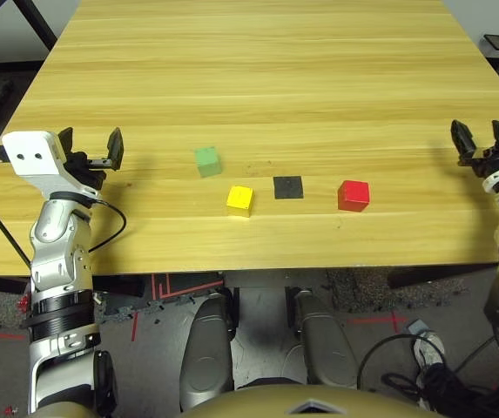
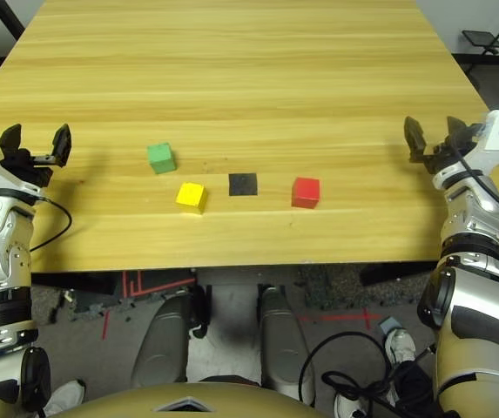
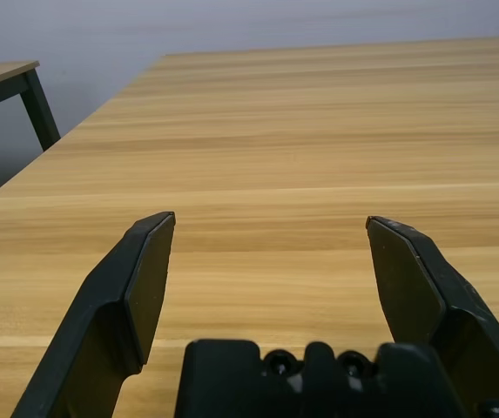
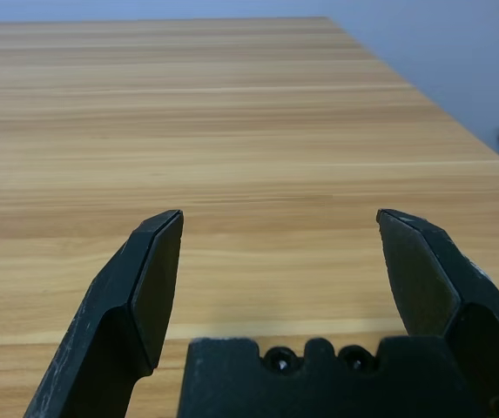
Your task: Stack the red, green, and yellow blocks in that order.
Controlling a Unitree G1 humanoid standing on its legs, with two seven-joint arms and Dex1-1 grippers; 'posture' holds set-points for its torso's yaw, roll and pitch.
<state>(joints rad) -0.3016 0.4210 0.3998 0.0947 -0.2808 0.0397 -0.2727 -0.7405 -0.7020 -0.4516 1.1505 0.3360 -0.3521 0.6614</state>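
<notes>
We take the flat black patch [image 1: 288, 186] on the wooden table [image 1: 266, 78] as our landmark. The red block [image 1: 353, 195] lies to the right of the patch, near it but not touching, and a little closer to the front edge. The yellow block [image 1: 239, 199] lies to the left of the patch, also near, also slightly toward the front edge. The green block [image 1: 207, 161] sits farther left and a little behind the patch, close to the yellow block but apart from it. All three blocks stand alone on the wood; none is on top of another.

Our left gripper [image 1: 91, 150] is well to the left of the patch, just inside the left edge of the table, and its two black fingers [image 3: 131, 296] stand wide apart with nothing between them. Our right gripper [image 2: 434, 135] is well to the right of the patch, at the right edge of the table, and its fingers [image 4: 140, 296] are also spread wide and hold nothing.

Between each gripper and the blocks we see bare wood. Behind the patch the table runs far back as plain wood. In front of the patch, only a narrow band of wood separates the blocks from the front edge.
</notes>
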